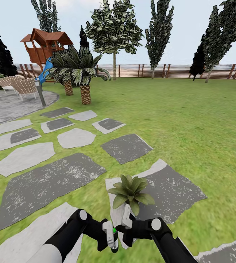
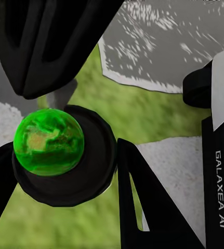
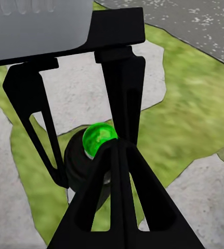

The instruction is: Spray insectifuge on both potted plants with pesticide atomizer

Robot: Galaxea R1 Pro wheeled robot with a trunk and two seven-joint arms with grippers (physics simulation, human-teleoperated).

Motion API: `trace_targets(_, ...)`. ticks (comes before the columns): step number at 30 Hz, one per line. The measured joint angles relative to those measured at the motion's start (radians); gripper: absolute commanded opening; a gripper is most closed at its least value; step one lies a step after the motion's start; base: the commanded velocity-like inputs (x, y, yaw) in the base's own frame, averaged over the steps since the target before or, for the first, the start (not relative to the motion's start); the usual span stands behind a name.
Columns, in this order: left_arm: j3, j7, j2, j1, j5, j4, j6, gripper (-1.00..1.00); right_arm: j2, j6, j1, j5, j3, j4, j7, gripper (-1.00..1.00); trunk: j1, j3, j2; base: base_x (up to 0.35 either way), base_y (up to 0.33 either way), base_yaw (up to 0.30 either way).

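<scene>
Between the two grippers, low in the head view, sat the atomizer (image 1: 114, 239), a dark body with a green knob, upright as far as I could tell; its nozzle direction was unclear. The left gripper (image 1: 110, 233) was clamped on it; the right gripper (image 1: 126, 223) stood close, grip uncertain. Just ahead a potted plant (image 1: 131, 191) stood on a stone (image 1: 169, 190), its leaves speck-free. Spraying seemed next, needing the nozzle aimed at those leaves
</scene>
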State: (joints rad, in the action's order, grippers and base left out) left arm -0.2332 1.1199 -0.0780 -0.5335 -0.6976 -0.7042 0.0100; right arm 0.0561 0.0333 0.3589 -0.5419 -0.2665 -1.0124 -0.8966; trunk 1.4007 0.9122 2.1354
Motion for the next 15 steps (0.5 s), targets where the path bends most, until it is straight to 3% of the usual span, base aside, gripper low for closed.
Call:
trace_targets(11,0.003,0.000,0.012,0.000,-0.002,0.008,-0.002,-1.00,-0.001,0.000,0.000,0.000,0.000,0.000,0.000,-1.00,0.000,0.000,0.000,0.000,0.000,0.000)
trace_targets(15,0.005,0.000,0.046,0.000,-0.010,0.015,0.006,-1.00,-0.001,0.000,0.000,0.000,0.001,0.000,0.000,-1.00,0.000,0.000,0.000,0.000,0.000,0.000)
